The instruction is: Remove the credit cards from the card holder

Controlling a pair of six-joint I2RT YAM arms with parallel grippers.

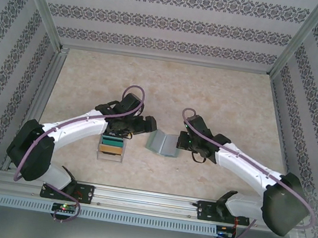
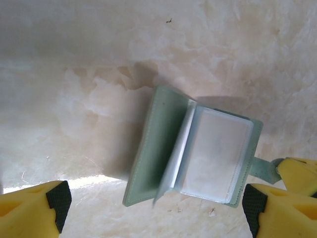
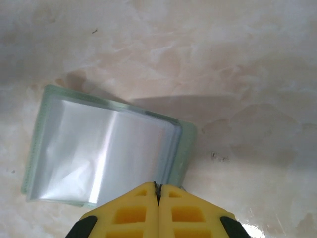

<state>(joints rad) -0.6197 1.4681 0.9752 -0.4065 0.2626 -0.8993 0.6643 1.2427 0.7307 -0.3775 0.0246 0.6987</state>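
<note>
The sage-green card holder (image 1: 163,143) lies open like a book on the table between my two grippers. In the left wrist view the card holder (image 2: 163,148) shows one green leaf raised and a whitish clear sleeve (image 2: 218,153) beside it. My left gripper (image 2: 156,203) hangs open just above it, its fingers wide on either side. My right gripper (image 3: 158,191) is shut at the card holder's (image 3: 106,148) near edge, pinching its small tab (image 2: 260,168). Whether credit cards sit in the glossy sleeves I cannot tell.
A clear plastic tray (image 1: 111,148) of staggered coloured cards stands under the left arm, just left of the card holder. Metal frame rails (image 1: 147,198) and patterned walls (image 1: 173,25) bound the marble-look table (image 1: 228,99).
</note>
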